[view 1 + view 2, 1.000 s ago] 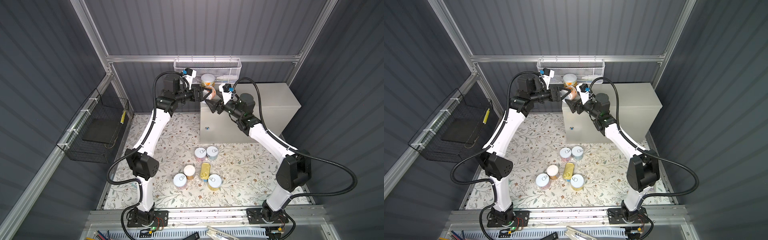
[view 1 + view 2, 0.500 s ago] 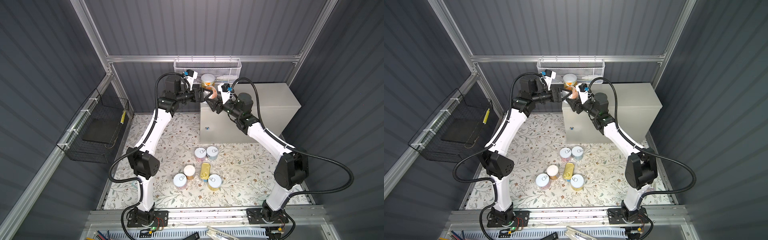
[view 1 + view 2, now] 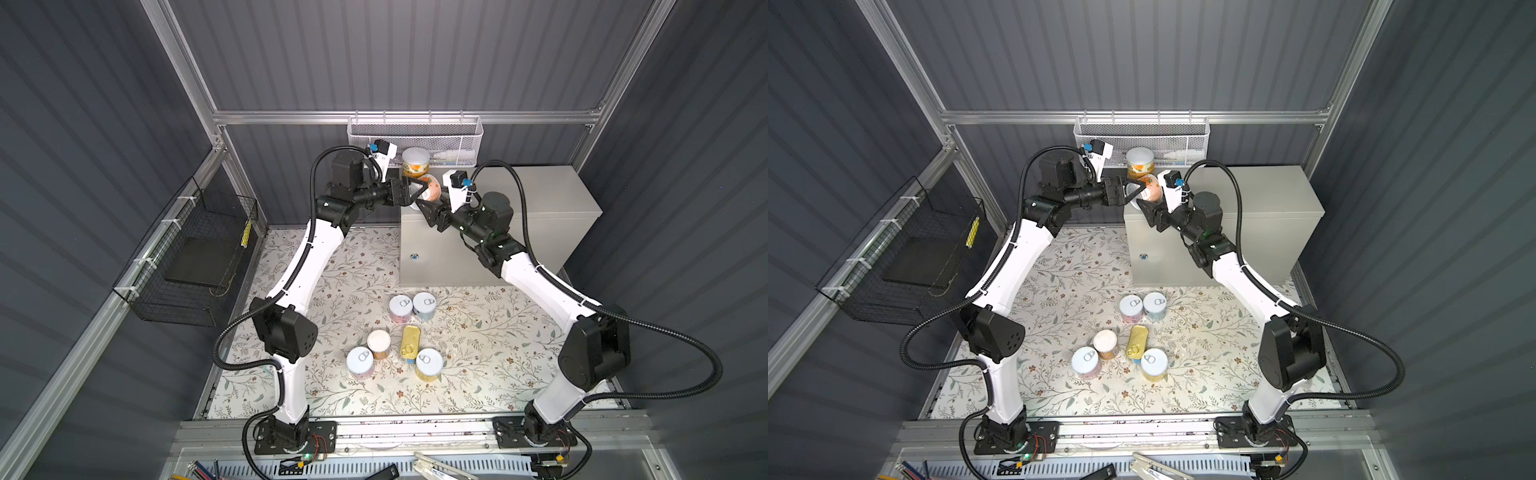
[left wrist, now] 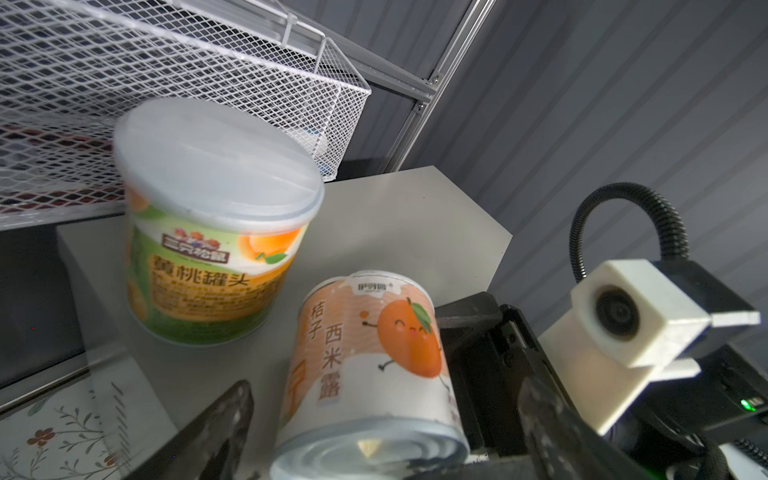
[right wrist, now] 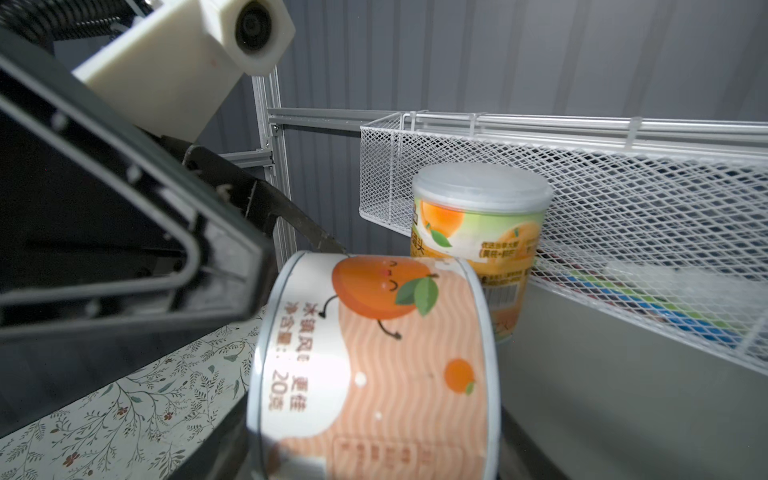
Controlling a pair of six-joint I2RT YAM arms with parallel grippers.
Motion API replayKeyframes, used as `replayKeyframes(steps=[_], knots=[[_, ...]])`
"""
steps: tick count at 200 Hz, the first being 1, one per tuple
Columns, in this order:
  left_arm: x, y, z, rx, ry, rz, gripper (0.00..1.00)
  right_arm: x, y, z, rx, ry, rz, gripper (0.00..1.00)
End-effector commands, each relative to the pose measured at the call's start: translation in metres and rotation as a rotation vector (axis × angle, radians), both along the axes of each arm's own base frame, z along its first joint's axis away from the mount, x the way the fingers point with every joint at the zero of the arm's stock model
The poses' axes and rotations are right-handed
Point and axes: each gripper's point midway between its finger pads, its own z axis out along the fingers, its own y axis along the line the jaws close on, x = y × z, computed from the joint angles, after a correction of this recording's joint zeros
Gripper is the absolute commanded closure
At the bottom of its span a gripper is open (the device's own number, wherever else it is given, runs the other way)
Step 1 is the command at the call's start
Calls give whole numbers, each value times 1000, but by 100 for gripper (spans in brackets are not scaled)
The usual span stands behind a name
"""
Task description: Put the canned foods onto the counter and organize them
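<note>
An orange-labelled can (image 3: 432, 188) (image 3: 1152, 188) hangs tilted over the front left corner of the counter (image 3: 548, 195) (image 3: 1266, 195). My right gripper (image 3: 432, 196) (image 5: 374, 453) is shut on this can (image 5: 374, 365). My left gripper (image 3: 417, 194) (image 4: 382, 428) is open, its fingers (image 4: 224, 424) standing either side of the can (image 4: 374, 365) with gaps. A white-lidded can (image 3: 415, 162) (image 4: 212, 216) (image 5: 478, 232) stands upright on the counter's back left corner. Several more cans (image 3: 401, 307), among them a flat gold-topped tin (image 3: 410, 340), sit on the floral mat below.
A white mesh basket (image 3: 415, 133) hangs on the back wall just above the counter. A black wire basket (image 3: 195, 257) hangs on the left wall. The two grippers are nearly touching over the counter's corner. The counter's right part (image 3: 1287, 187) is bare.
My right gripper has moved in toward the orange can and closed on it. The left gripper has stayed open around the can and shifted slightly.
</note>
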Motion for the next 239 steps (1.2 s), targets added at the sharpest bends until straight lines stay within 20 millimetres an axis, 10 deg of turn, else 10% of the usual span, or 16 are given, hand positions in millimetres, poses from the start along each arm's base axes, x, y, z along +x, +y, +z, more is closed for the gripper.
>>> replayKeyframes(steps=[1,50,152,239], knots=[[-8,13,24,-18,-43,40,0,-15,-9,41,50,-97,-18,56],[-14,21,29,-2,-62,73,0,-15,-11,46,5,-110,-72,56],[-45,103,31,34,-200,463,0,-7,40,25,-542,-253,-311,55],[-79,149,35,72,-252,629,0,-10,31,57,-537,-306,-438,55]])
